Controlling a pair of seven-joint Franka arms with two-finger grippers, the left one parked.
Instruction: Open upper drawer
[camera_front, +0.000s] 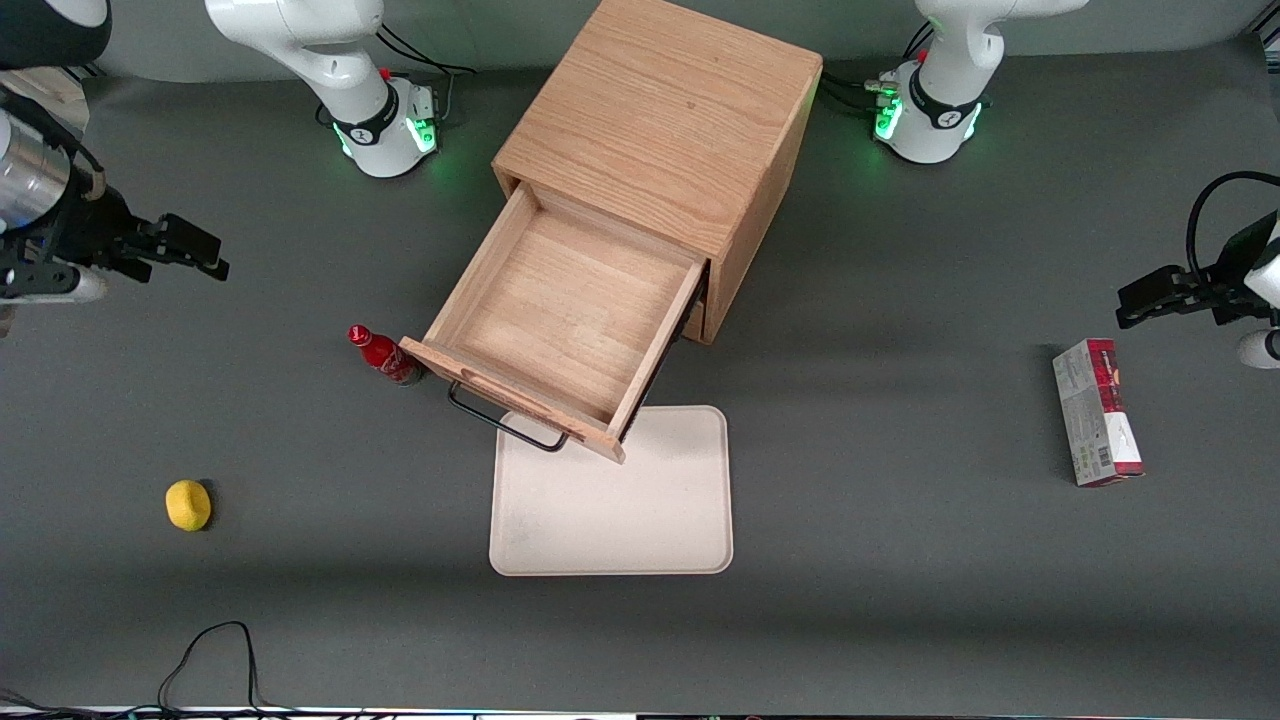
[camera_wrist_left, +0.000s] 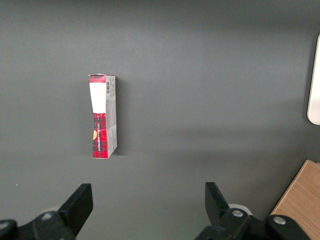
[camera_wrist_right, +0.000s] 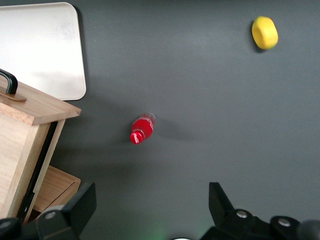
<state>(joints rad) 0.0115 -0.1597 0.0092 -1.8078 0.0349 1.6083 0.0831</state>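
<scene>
The pincer (camera_front: 190, 255) hung with fingers apart over bare desk (camera_front: 900, 600) toward the working arm's end, well apart from everything. Between it and the cabinet (camera_front: 655, 140) lay open desk. The upper drawer (camera_front: 560, 330) stood pulled far out, its front and black handle (camera_front: 500, 420) overhanging the white tray (camera_front: 620, 500). A red bottle (camera_front: 385, 357) stood upright just beside the drawer's front corner, narrowing the way in on that side. A yellow object (camera_front: 187, 504) lay well apart, nearer the front camera. A red carton (camera_front: 1097, 412) lay toward the parked arm's end, with wide bare desk around it.
</scene>
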